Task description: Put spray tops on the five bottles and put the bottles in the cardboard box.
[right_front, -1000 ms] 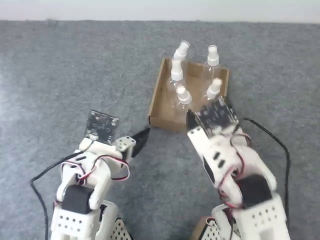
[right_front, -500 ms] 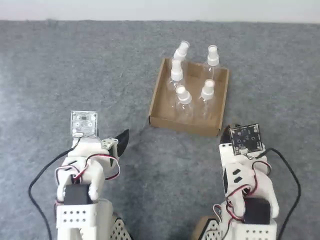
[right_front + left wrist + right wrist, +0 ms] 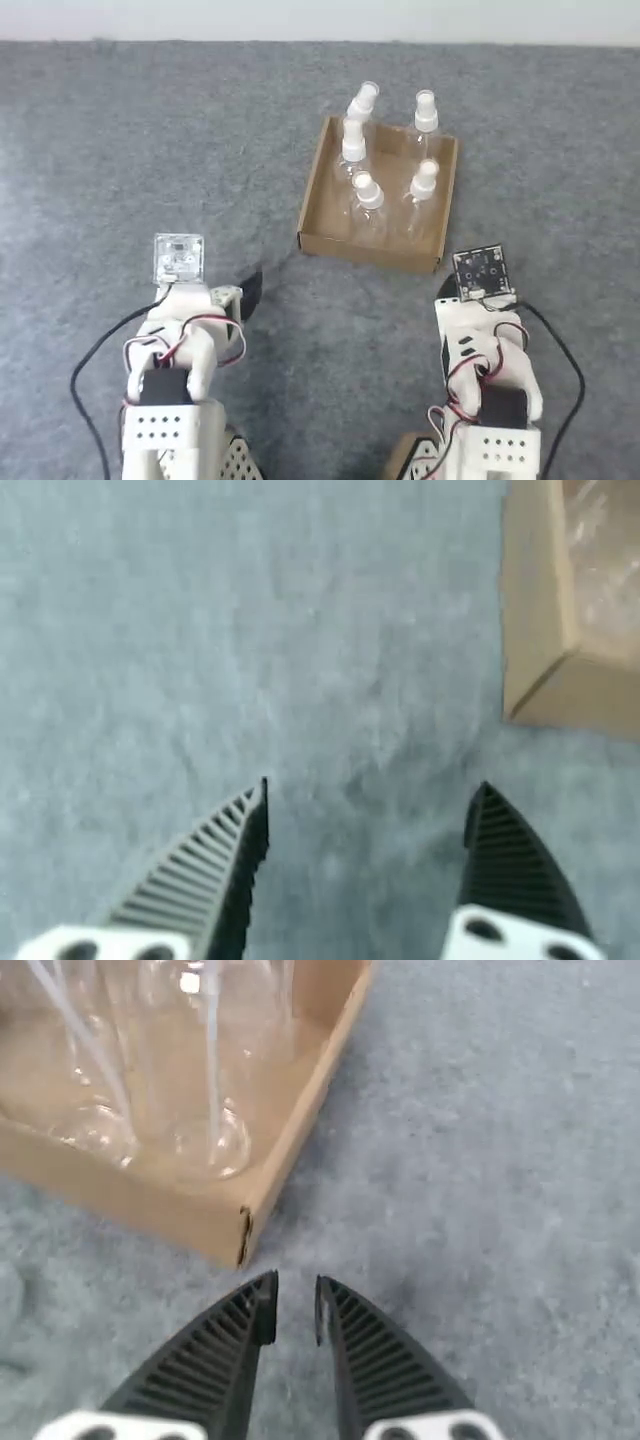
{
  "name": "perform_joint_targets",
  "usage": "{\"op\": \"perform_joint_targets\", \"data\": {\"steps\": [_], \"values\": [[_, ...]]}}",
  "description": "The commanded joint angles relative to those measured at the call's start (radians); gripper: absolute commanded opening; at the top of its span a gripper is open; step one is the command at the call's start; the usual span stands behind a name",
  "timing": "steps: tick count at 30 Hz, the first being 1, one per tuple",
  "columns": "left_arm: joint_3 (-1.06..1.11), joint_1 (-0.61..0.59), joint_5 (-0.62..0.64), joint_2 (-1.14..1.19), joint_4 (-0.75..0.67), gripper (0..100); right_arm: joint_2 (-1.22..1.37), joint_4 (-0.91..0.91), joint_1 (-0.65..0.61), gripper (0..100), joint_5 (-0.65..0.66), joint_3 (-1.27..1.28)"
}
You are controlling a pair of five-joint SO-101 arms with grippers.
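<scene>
The cardboard box lies at the middle of the grey table. Several clear bottles with white spray tops stand inside it. In the right wrist view the bottles show close up inside the box. My right gripper hovers over the carpet just off the box's near right corner, shut on nothing. My left gripper is open over bare carpet, and a corner of the box lies ahead and to one side. From above, the left gripper sits short of the box's near left corner.
Grey carpet covers the table on all sides of the box. A pale wall strip runs along the far edge. Both arm bases stand at the near edge, with cables trailing beside them.
My right arm has drawn back from over the box's front right bottle to the near side of the table. My left arm has pulled back and to the left.
</scene>
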Motion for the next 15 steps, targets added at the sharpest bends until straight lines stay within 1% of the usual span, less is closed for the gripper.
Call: {"op": "perform_joint_targets", "data": {"steps": [1, 4, 6, 8, 12, 15], "values": [[-0.007, -0.003, 0.008, -0.043, 0.072, 30, -0.012, -0.022, 0.008, 2.0, 0.012, 0.025], [-0.005, 0.000, 0.011, -0.066, 0.075, 30, -0.012, -0.021, 0.008, 2.0, 0.012, 0.025], [-0.005, -0.002, 0.011, -0.072, 0.100, 30, -0.012, 0.013, 0.008, 2.0, 0.012, 0.025], [-0.005, -0.003, 0.011, -0.077, 0.127, 30, -0.012, 0.102, 0.008, 2.0, 0.012, 0.025], [-0.005, -0.002, 0.011, -0.098, 0.135, 30, -0.013, 0.389, 0.007, 1.9, 0.009, 0.021], [-0.005, -0.002, 0.011, -0.104, 0.166, 30, -0.012, 0.351, 0.005, 2.0, 0.011, 0.025]]}}
